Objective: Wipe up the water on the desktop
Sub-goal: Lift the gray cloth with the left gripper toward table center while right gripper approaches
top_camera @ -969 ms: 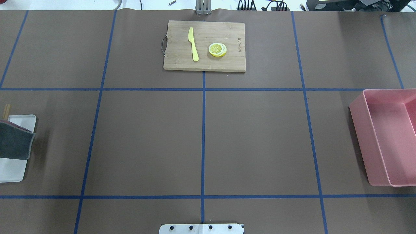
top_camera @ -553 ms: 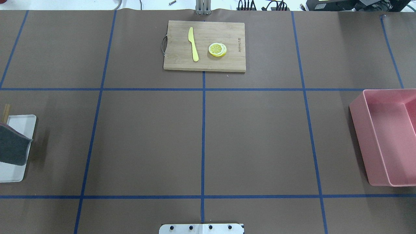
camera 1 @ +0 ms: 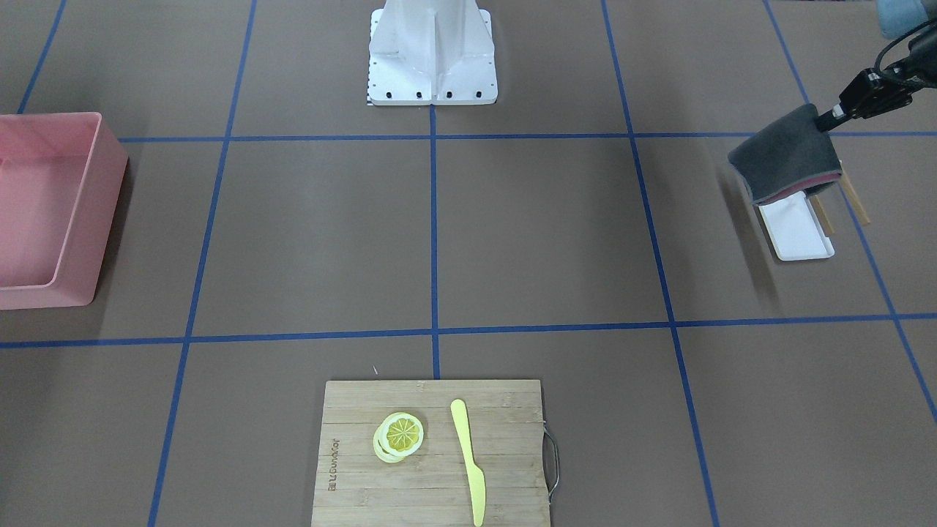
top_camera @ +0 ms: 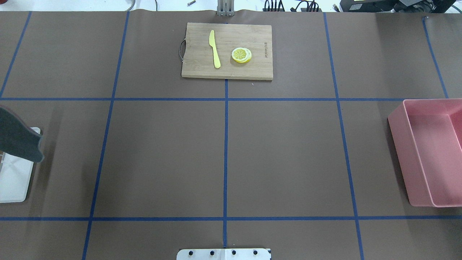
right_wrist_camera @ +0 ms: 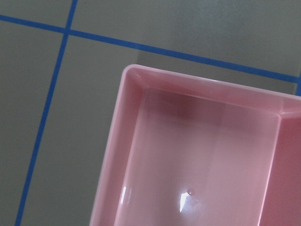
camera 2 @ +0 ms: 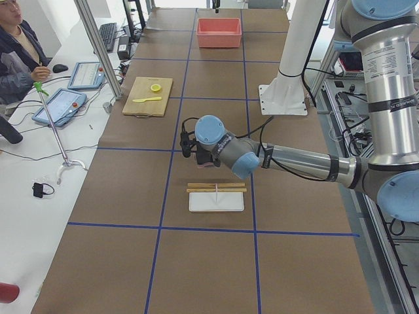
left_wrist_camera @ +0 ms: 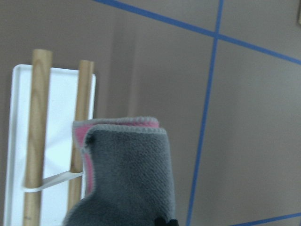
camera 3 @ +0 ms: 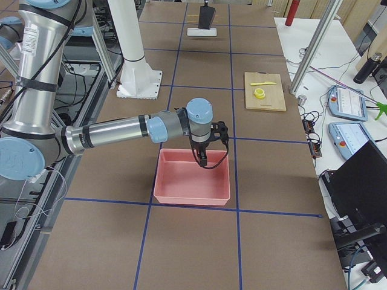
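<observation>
The left claw (camera 1: 833,116) clenches a grey cloth (camera 1: 783,154) above the white tray (camera 1: 798,234) at the brown counter's (top_camera: 281,155) left edge, the right claw (camera 3: 203,159), grip impossible to tell, hangs over the pink bin (top_camera: 406,151) at its right edge, open taped squares between, and the far cutting board's (top_camera: 196,47) stamp is too small to read.

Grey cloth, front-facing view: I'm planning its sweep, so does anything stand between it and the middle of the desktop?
Nothing visible does. The cloth hangs from the left gripper over the white tray. The desktop toward the middle shows only blue tape. The cutting board and pink bin lie off that line.
</observation>
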